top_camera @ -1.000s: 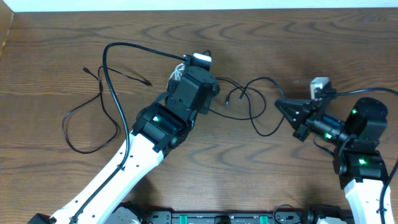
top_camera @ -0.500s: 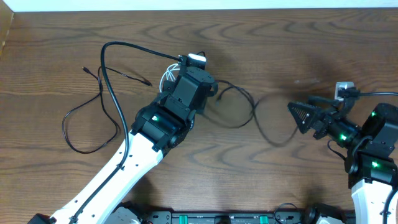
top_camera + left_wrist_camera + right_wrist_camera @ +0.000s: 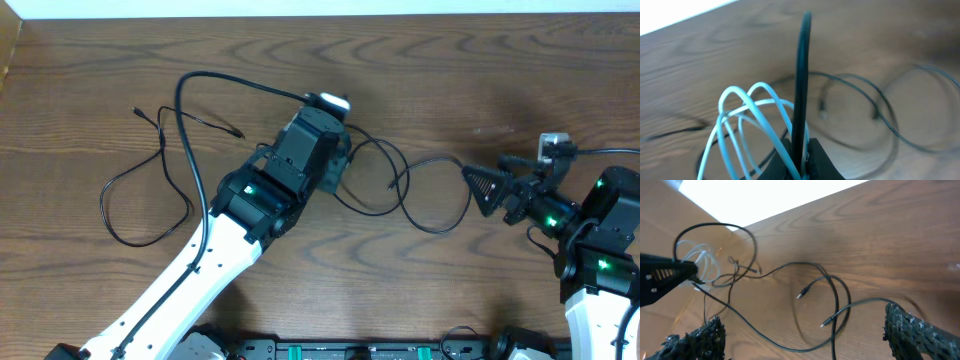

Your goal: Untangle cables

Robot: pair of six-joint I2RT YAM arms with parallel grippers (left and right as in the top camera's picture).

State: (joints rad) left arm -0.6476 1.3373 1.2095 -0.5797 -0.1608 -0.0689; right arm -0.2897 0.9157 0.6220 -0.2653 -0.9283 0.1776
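My left gripper (image 3: 802,157) is pressed together, pinching the white cable (image 3: 740,117) and one black cable (image 3: 803,70) near the centre of the tabletop (image 3: 500,70). The rest of that black cable lies in loops between my two grippers. My right gripper (image 3: 802,317) is spread wide and holds nothing, near the right edge. The second black cable (image 3: 150,195) lies toward the left edge.

**Three cables, two arms, one table**

Three cables were in view. Two were long and black, the left black cable (image 3: 104,200) and the right black cable (image 3: 437,229), and one was a short white cable (image 3: 734,89). There were two robot arms, the left arm (image 3: 210,260) and the right arm (image 3: 600,270), and one wooden table (image 3: 500,60).
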